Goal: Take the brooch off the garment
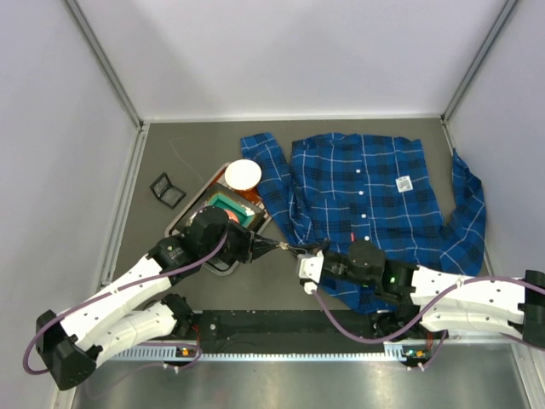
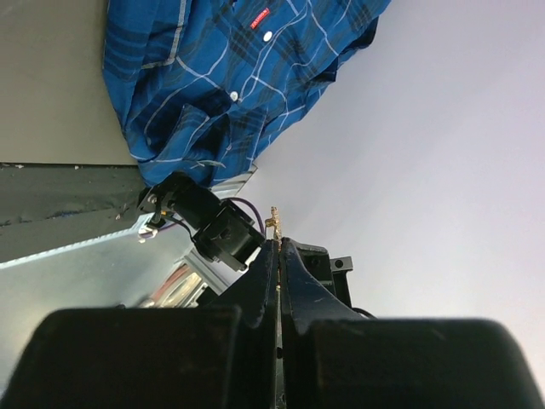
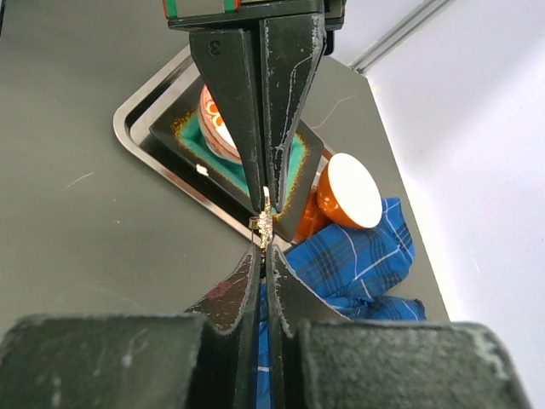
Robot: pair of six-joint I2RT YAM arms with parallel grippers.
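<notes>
Risk, as judged from here:
- Both hands are on the same tiny brooch point(image 3: 264, 224), tip to tip, and each has only a sliver of it.
- If you draw one arm away before the other releases, the pin could bend or flick out of both grips.
- A dropped brooch would land on the bench point(image 3: 77, 221) under the fingertips, or in the folds of the plaid shirt point(image 1: 375, 196) just below the right hand. A pale gold speck would be hard to find there.
- Releasing both hands together would drop it the same way.
- The steel tray point(image 3: 136, 141) lies just beyond the left hand, so a wide swing that way could clip it.

Left hand point(image 3: 266, 200):
- Its jaws are pressed together with no gap showing.
- The brooch is caught at the very end of the tips and stands proud of them in the left wrist view. The hold looks shallow, so any twist may lever it out.

Right hand point(image 3: 264, 256):
- Its jaws are likewise closed, meeting the brooch from the opposite side.
- It appears to pinch the brooch, but you cannot tell how much metal sits between the pads.

Brooch:
- It is held between the two sets of fingertips, raised off the bench.
- No cloth shows on it in either wrist view, so it looks free of the shirt.
</notes>
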